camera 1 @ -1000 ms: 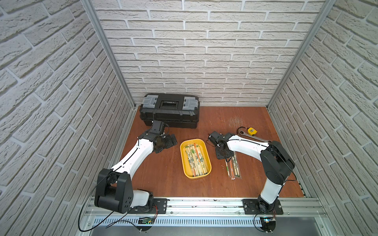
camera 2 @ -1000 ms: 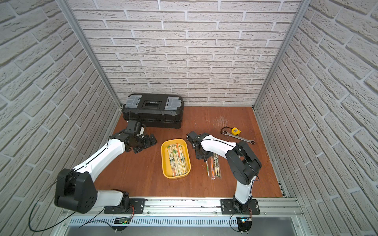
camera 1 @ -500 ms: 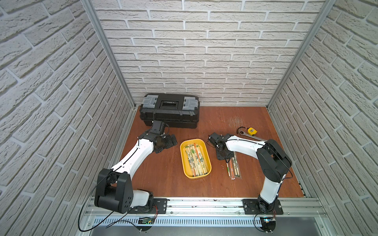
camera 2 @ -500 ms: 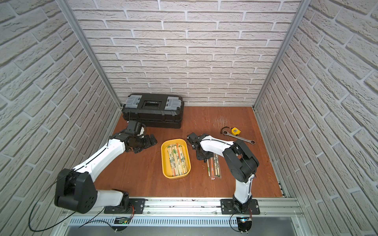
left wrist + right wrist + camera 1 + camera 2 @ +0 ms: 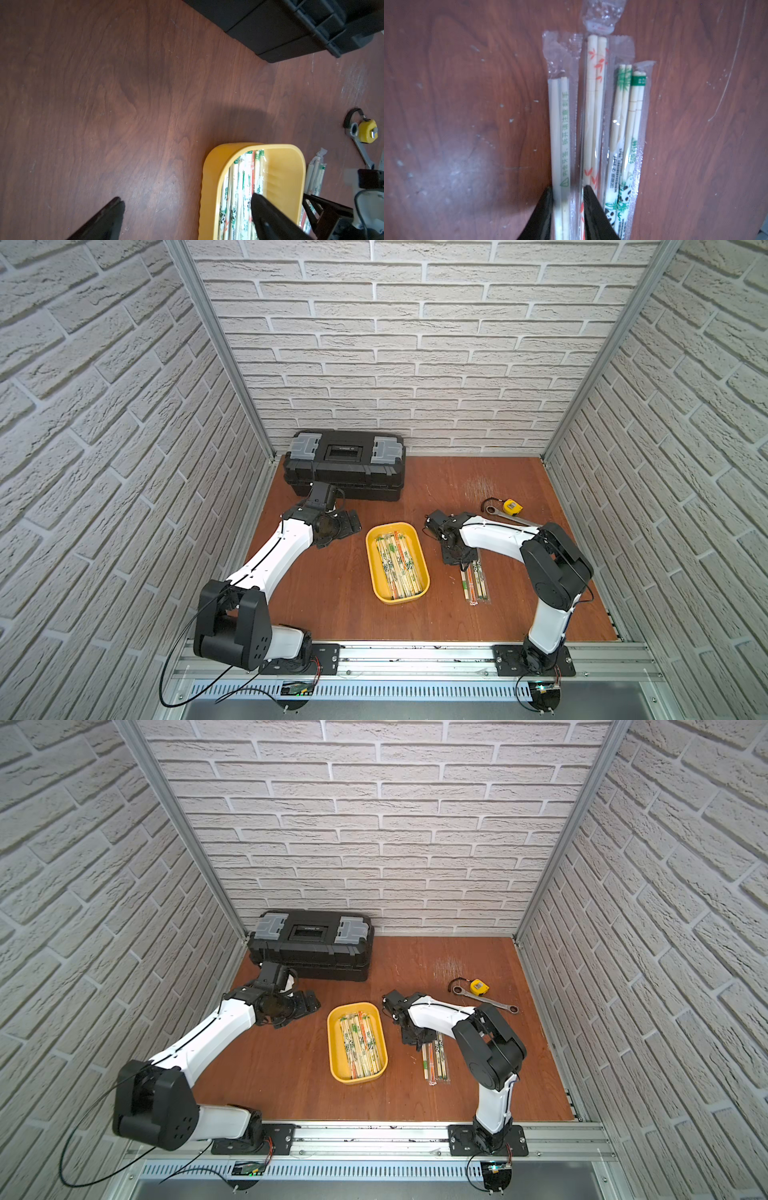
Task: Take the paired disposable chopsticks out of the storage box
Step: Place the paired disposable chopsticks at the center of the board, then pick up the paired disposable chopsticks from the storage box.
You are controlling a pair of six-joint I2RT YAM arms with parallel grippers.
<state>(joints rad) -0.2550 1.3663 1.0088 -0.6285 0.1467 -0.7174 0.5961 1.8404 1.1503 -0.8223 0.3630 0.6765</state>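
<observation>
The storage box (image 5: 371, 556) (image 5: 331, 1040), a shallow yellow tray, sits mid-table with several paired disposable chopsticks (image 5: 399, 564) (image 5: 360, 1046) in printed sleeves inside. More sleeved pairs (image 5: 473, 585) (image 5: 435, 1063) lie side by side on the wood to its right. My right gripper (image 5: 457, 558) (image 5: 568, 189) is low over their far ends. Its jaws stand slightly apart, open, around the green-lettered pair (image 5: 559, 135), which rests on the table beside an orange-leaf pair (image 5: 593, 104). My left gripper (image 5: 345, 526) (image 5: 187, 197) is wide open and empty, left of the tray's far end (image 5: 209, 187).
A black toolbox (image 5: 345, 464) with grey latches stands at the back left, just behind my left wrist. A yellow tape measure (image 5: 512, 506) and a steel wrench (image 5: 513, 520) lie at the back right, behind my right arm. Brick walls close in three sides.
My right gripper's jaws have parted from shut, letting go of the green-lettered pair now lying on the table. The left arm has not moved.
</observation>
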